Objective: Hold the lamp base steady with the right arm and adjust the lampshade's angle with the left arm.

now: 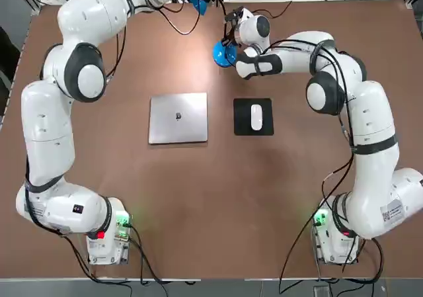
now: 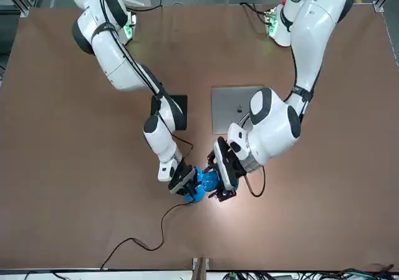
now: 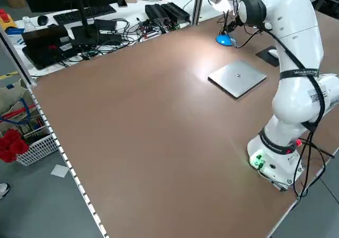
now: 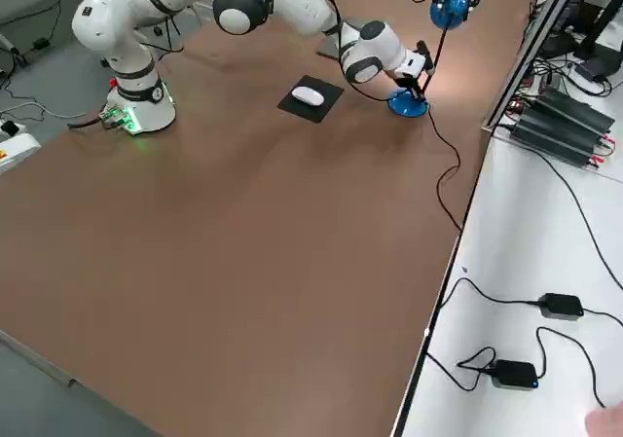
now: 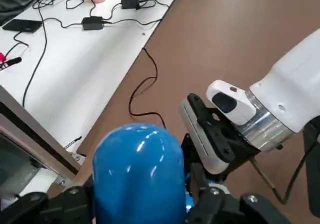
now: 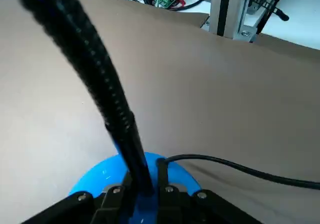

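Lampshade [image 5: 137, 176] between left fingers [image 5: 215, 201], contact unclear; right fingers [image 6: 167, 194] closed around neck; lamp base [image 6: 107, 176] half-hidden

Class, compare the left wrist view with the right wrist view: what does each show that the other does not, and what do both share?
Only the left wrist view shows the lampshade between the left gripper fingers, with the right gripper beyond. Only the right wrist view shows the lamp base and the black neck held in the shut right gripper's fingers. Both show the brown table and a black cable.
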`<action>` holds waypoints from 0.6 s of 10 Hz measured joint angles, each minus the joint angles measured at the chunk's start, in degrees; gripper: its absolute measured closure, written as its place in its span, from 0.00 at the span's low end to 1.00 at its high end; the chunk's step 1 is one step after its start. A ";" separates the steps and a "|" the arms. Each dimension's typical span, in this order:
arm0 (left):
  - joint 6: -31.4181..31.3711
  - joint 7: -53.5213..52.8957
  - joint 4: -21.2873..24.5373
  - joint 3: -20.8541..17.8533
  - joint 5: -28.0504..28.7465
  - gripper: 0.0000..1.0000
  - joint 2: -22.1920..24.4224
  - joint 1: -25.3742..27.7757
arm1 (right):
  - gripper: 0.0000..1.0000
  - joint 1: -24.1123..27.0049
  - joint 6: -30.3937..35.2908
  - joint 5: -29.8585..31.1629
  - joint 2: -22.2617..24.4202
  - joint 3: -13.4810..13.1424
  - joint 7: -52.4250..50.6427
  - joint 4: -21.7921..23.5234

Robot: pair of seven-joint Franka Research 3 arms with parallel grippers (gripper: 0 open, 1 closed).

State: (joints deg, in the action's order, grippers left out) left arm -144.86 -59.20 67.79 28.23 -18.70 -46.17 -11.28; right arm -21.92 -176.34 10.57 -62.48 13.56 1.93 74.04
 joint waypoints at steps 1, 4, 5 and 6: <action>-0.01 0.02 -0.01 0.00 0.00 0.33 0.00 0.00 | 0.78 -0.03 -0.02 0.00 0.00 -0.04 0.00 0.00; -0.08 1.30 -0.12 -0.02 -0.03 0.37 0.00 0.01 | 0.78 -0.07 -0.06 0.00 0.00 -0.09 0.00 0.00; -0.09 2.34 -0.17 -0.03 -0.04 0.37 0.00 0.03 | 0.78 -0.07 -0.07 0.00 0.00 -0.11 0.00 0.00; -0.09 3.35 -0.17 -0.04 -0.04 0.38 0.00 0.03 | 0.78 -0.08 -0.08 0.00 0.00 -0.12 0.00 0.00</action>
State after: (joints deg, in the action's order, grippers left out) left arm -144.95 -55.85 67.61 28.19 -18.74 -46.17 -11.25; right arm -22.00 -176.42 10.57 -62.48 13.44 1.93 74.04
